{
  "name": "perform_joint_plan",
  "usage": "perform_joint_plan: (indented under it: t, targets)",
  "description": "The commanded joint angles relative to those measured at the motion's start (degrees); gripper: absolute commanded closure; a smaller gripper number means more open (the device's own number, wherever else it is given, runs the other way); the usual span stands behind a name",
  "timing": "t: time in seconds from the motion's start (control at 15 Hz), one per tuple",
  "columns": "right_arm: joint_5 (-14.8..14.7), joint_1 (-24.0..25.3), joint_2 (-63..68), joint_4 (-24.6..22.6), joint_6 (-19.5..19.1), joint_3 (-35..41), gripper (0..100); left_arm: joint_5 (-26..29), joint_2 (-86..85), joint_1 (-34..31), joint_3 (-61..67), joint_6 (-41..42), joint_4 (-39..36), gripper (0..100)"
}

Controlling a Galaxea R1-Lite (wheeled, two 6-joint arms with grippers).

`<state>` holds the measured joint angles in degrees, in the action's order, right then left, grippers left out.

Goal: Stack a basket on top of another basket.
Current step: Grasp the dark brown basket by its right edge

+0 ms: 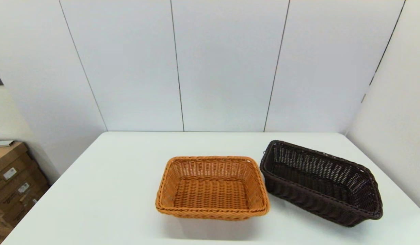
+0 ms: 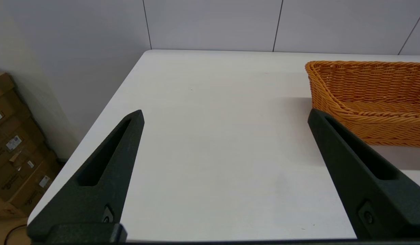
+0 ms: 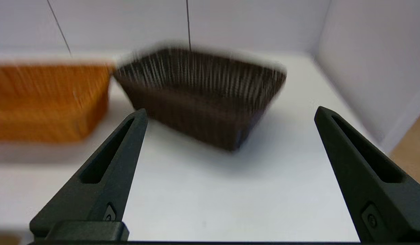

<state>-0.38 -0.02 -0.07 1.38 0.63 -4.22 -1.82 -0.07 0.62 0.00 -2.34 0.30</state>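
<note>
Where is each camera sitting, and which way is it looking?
Head view: up on the robot's head, looking forward and down at the white table, the orange-tan basket and the dark brown basket; no arm shows.
Left wrist view: behind the left claw, open over bare table beside the orange-tan basket.
Right wrist view: behind the right claw, open, facing the dark brown basket, orange-tan one beside it.
Shared: all three views show the orange-tan basket and the table.
</note>
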Motion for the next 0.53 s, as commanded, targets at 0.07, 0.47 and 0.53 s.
perform_joint_plan:
  t: [0.07,0.47,0.53]
  targets:
    - [1.61,0.02,-0.01,1.52,-0.19,-5.19,0,-0.03,-0.01,-0.01,0.00,-0.03,0.05,0]
    - [12.07,0.02,0.07,21.91,-0.02,-20.30,0,-0.03,-0.01,-0.01,0.00,-0.03,-0.04,0]
    - [13.74,0.02,0.60,24.46,-0.02,-22.59,0,-0.03,-0.01,-0.01,0.00,-0.03,-0.04,0]
